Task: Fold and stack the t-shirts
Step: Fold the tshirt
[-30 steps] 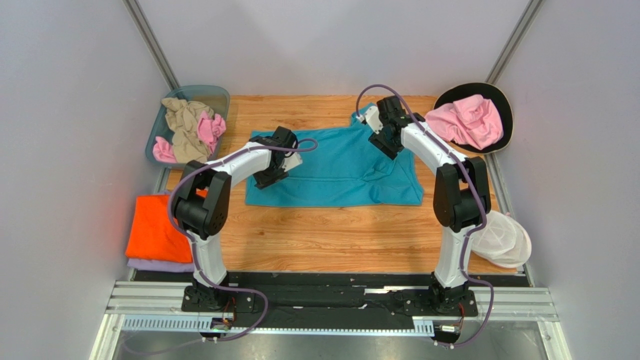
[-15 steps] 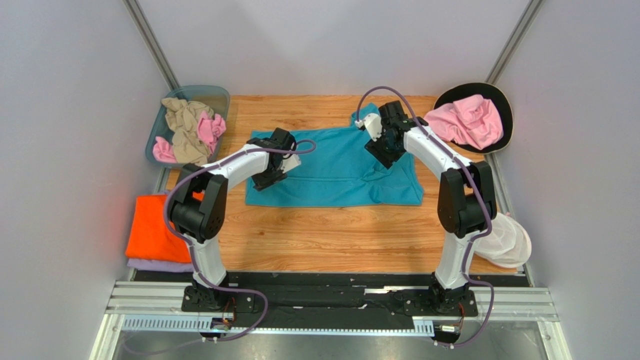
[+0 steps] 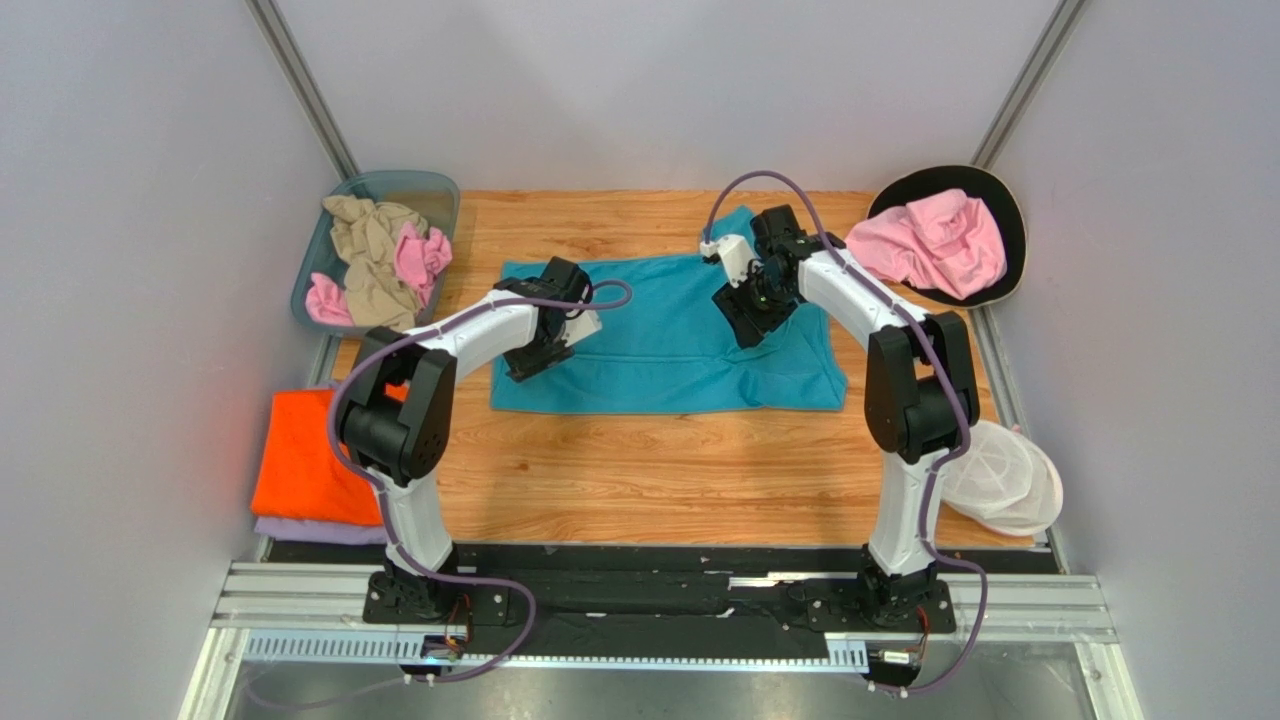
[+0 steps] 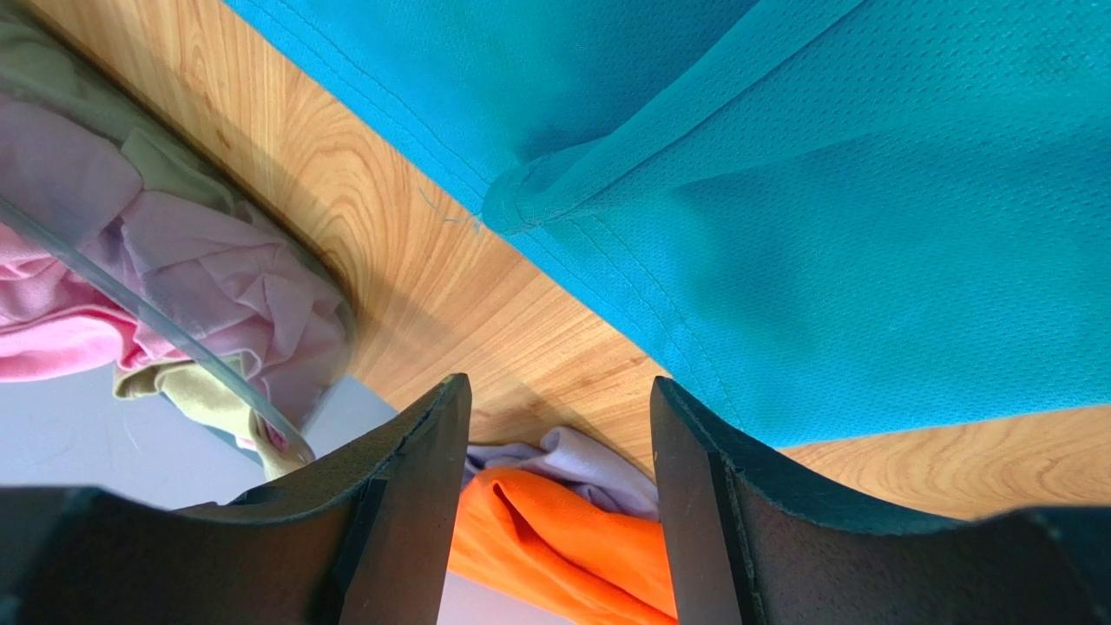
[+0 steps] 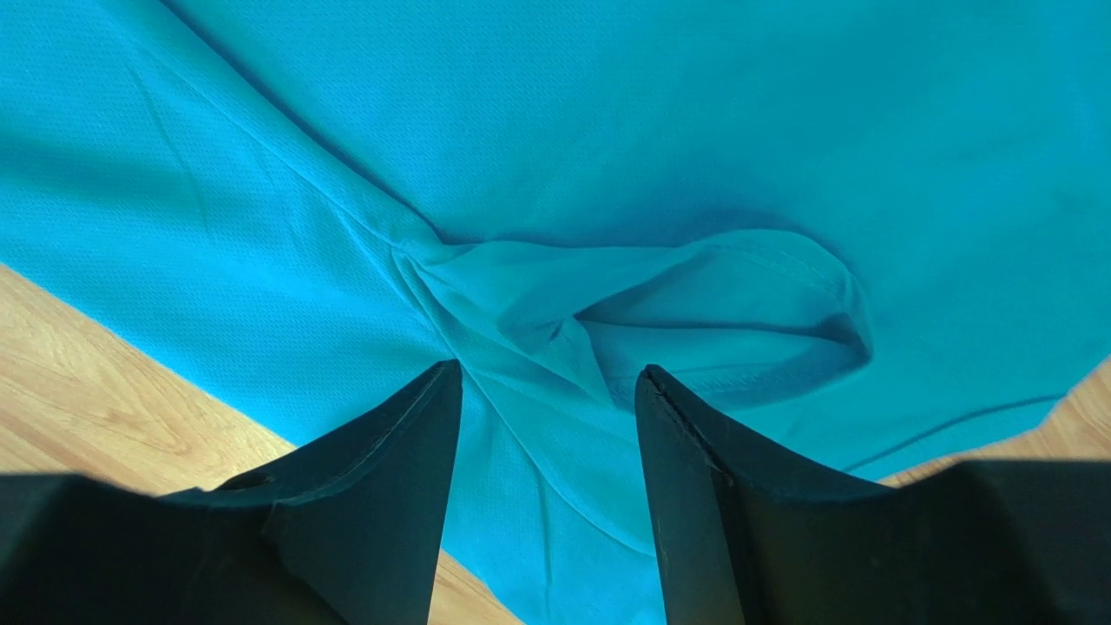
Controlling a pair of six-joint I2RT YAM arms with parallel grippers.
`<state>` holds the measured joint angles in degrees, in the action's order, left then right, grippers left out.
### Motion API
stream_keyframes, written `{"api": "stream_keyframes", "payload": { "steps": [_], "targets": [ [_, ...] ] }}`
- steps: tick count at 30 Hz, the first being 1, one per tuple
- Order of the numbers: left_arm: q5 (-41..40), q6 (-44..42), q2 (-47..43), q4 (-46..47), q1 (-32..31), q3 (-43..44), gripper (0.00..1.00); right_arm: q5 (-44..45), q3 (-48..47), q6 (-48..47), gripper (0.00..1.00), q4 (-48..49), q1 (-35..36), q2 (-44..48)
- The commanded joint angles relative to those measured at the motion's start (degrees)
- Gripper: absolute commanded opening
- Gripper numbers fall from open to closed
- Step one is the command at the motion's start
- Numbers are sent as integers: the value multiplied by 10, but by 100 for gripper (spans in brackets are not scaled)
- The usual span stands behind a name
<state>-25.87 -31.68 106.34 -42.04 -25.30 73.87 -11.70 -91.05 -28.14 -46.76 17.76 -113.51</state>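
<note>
Teal t-shirt point(image 3: 669, 353): spread flat across the middle of the bench point(image 3: 661, 465), with both pincers poised over it, one toward each side.

Left pincer point(image 4: 561, 391): jaws are seen standing apart with nothing between them. It is held over the teal t-shirt's left margin. In the left wrist view, the orange and lavender t-shirts show through most of the gap and the stitched teal hem runs just beyond and to the right of the fingertips.

Right pincer point(image 5: 548, 378): jaws are seen parted to a moderate width, with nothing clamped. A raised, pinched crease of teal cloth lies directly ahead of the gap. Whether the fingertips touch the cloth cannot be told.

Folded stack: an orange t-shirt point(image 3: 308, 458) is laid on a lavender t-shirt point(image 3: 316, 530) at the bench's near left edge.

Tub point(image 3: 428, 183): set at the far left corner. A beige t-shirt point(image 3: 368, 248) and a pink t-shirt point(image 3: 425, 258) are heaped in it, crumpled.

Black round basket point(image 3: 1010, 210): set at the far right corner, with a second pink t-shirt point(image 3: 932, 243) bunched in it.

White cloth hat: placed at the near right edge, beside the right arm.
</note>
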Motion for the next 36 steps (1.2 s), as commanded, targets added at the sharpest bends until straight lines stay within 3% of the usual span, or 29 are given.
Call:
{"api": "stream_keyframes", "payload": {
  "steps": [1,20,23,27,33,36],
  "targets": [
    [-7,-4,-16,16,2,-6,63,-35,-36,18,56,0,3,-18],
    [-11,-8,-8,27,2,-11,63,-30,-59,19,49,6,3,-65],
    [-12,-8,-6,27,2,-10,63,-31,-60,19,42,6,3,-65],
    [-11,-7,-6,27,2,-11,63,-29,-61,18,21,6,3,-66],
    [-12,-7,-5,28,2,-13,63,-24,-65,18,0,5,5,-62],
    [-12,-6,-3,29,2,-14,63,-18,-78,17,0,2,4,-59]
  ]
}}
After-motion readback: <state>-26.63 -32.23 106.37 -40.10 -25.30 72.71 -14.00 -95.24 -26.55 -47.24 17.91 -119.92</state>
